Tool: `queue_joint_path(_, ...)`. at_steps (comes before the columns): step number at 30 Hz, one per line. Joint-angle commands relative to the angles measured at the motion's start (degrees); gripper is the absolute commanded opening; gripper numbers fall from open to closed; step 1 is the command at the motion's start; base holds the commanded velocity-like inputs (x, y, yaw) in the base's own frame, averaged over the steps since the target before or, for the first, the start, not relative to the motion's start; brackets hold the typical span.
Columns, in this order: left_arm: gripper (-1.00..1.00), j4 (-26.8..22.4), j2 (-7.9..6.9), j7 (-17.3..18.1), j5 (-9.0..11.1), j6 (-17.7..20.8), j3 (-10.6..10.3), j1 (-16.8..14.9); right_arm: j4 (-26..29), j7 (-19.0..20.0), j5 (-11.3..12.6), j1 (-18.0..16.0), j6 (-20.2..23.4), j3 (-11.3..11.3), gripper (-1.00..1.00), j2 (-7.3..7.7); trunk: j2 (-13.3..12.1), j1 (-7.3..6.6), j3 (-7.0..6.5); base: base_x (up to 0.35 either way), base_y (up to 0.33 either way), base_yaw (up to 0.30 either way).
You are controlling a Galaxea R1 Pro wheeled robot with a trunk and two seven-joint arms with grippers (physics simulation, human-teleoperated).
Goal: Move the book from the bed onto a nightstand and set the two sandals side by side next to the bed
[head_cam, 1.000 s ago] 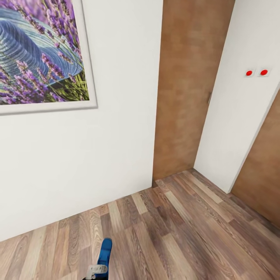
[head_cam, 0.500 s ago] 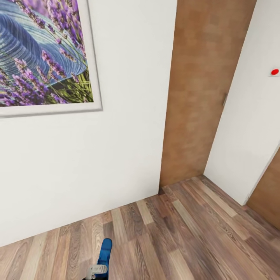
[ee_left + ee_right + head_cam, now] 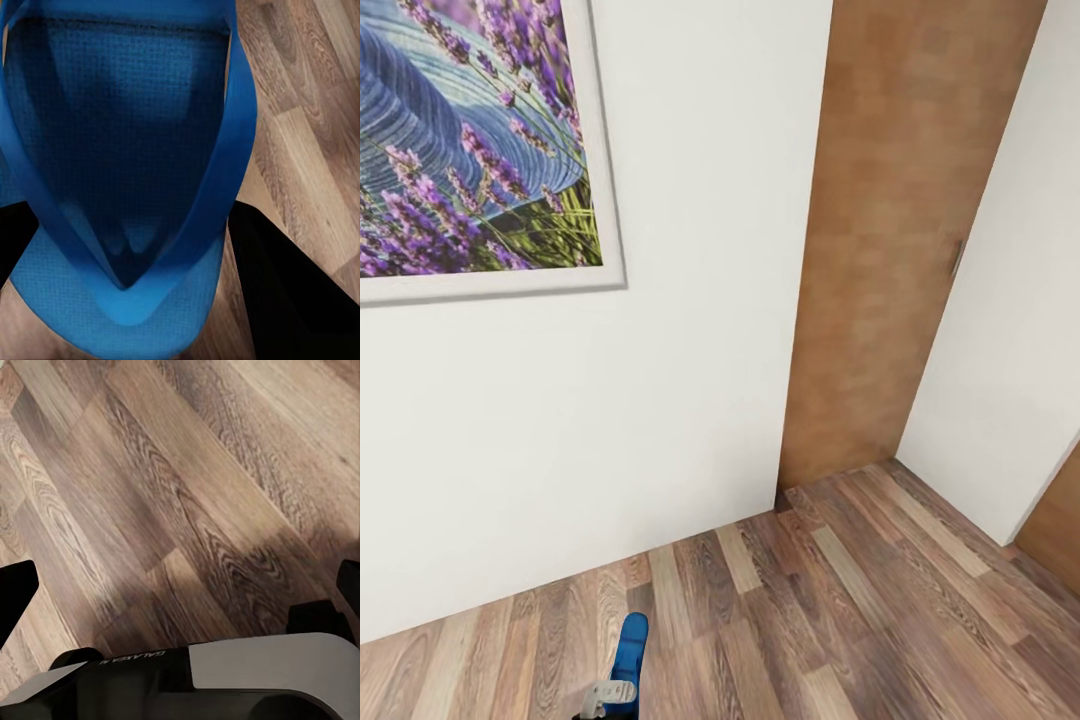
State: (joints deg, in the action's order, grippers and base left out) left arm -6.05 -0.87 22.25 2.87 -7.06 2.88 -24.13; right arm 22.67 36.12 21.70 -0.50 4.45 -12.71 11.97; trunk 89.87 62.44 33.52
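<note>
One bright blue sandal (image 3: 629, 648) sticks up at the bottom edge of the head view, with my left gripper (image 3: 610, 694) shut on it. The left wrist view has the sandal's sole and thin blue straps (image 3: 127, 172) up close between the two black fingers (image 3: 289, 289), held above the wood floor. My right gripper (image 3: 180, 585) hangs open over bare floorboards, nothing between its black fingertips (image 3: 15, 589). The book, the bed and the nightstand are out of view.
A white wall (image 3: 660, 400) stands close ahead, with a framed lavender picture (image 3: 470, 150) at upper left. A brown wooden door (image 3: 900, 250) sits in the corner, and another white wall (image 3: 1020, 380) is at the right. Wood-plank floor (image 3: 840, 620) runs to the right.
The whole head view has shifted: picture and door slid rightward and the red wall buttons left the frame, so the camera has turned left. The sandal stays in my left gripper.
</note>
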Motion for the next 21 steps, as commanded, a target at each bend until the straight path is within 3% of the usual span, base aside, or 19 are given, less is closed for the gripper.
queue_joint_path(1,-1.0,0.1,-0.01,0.4,0.2,0.0,0.3,0.0,0.0,0.3,0.5,0.0,0.5,-0.2,1.0,-0.01,0.0,0.02,0.06,0.275,0.0,0.001)
queue_joint_path(15,-1.0,0.1,-0.01,0.4,0.2,0.0,0.3,0.0,0.0,0.3,0.5,0.0,0.5,-0.2,1.0,-0.01,0.0,0.02,0.06,0.27,0.0,0.004)
queue_joint_path(21,-1.0,0.1,-0.01,0.4,0.2,0.0,0.3,0.0,0.0,0.3,0.5,0.0,0.5,-0.2,1.0,-0.01,0.0,0.02,0.06,0.062,0.0,0.201)
